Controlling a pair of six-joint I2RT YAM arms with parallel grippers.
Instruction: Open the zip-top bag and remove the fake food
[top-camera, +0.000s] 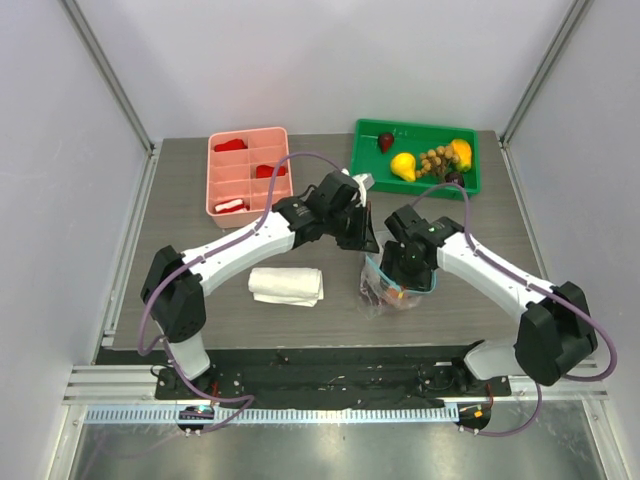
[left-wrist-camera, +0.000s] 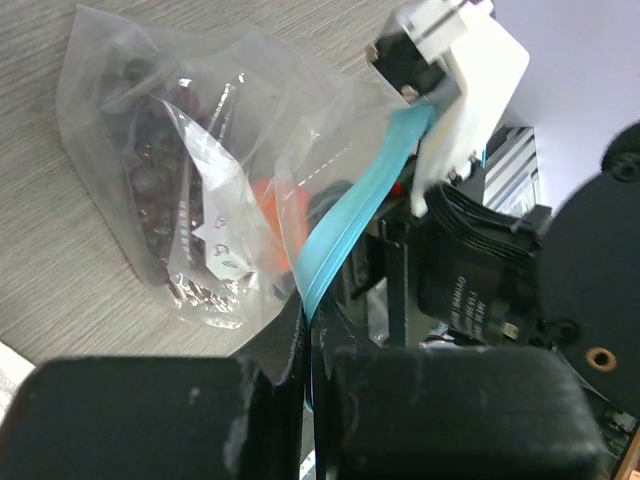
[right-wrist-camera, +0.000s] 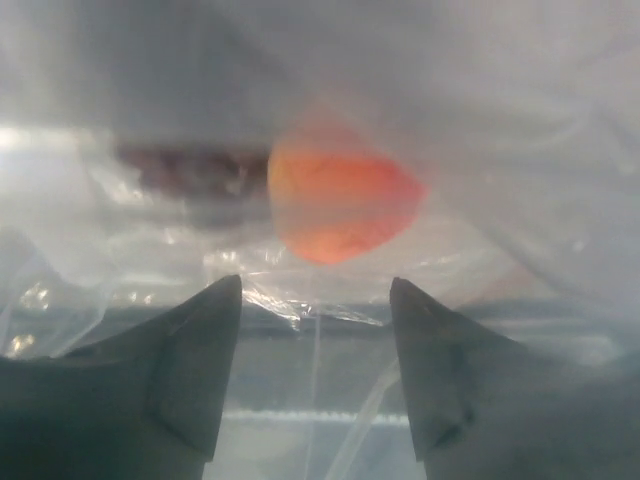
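The bag (top-camera: 388, 292) sits mid-table (top-camera: 180, 200), between the two arms. The left gripper (left-wrist-camera: 305, 370) is squeezed tight on its blue strip (left-wrist-camera: 350, 215). The right gripper (right-wrist-camera: 315, 300) is right at the bag, fingers apart and holding nothing, with an orange piece (right-wrist-camera: 340, 205) just ahead. More fruit (top-camera: 403, 166) lies in the green tray (top-camera: 362, 160).

One zip-top bag (top-camera: 378, 303), one folded white cloth (top-camera: 287, 285); two trays, one pink tray (top-camera: 248, 132), one green tray (top-camera: 420, 135). Three flat red pieces (top-camera: 230, 145) in the pink. In the green: two yellow fruits (top-camera: 403, 166), one dark red piece (top-camera: 385, 142), one cluster of brown balls (top-camera: 432, 160) (too small to count singly), one dark piece (top-camera: 452, 177). Inside the bag: one orange piece (right-wrist-camera: 340, 205), one bunch of dark grapes (left-wrist-camera: 150, 180)
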